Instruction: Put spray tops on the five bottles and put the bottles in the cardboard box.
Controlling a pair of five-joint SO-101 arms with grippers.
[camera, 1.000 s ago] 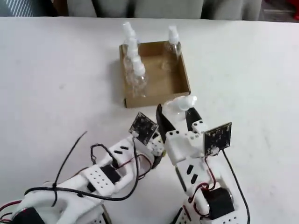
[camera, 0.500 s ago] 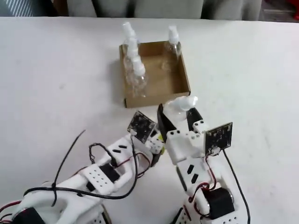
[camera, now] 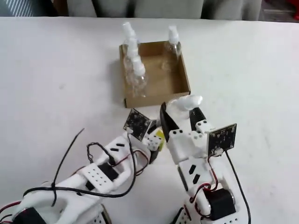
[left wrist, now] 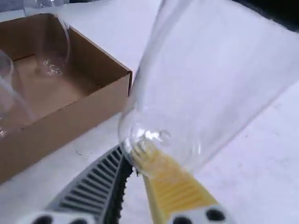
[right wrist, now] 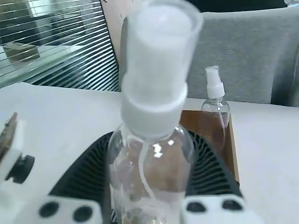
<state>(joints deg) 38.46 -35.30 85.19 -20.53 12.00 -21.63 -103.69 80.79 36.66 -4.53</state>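
- While the right gripper (camera: 180, 116) clamps the bottle (camera: 179, 108) above the worktop (camera: 243, 70), just short of the cardboard box (camera: 156, 99), its spray top (camera: 190, 101) tilts right.
- Left gripper (left wrist: 135, 161), tips together, sits at the bottle's base.
- Bottle's long axis runs across the right jaws, top up.

The bottle (left wrist: 210, 79) (clear, tilted) has its base over the gripper (left wrist: 133, 163), whose grey and yellow fingertips meet. The box (left wrist: 60, 121) lies just beside.
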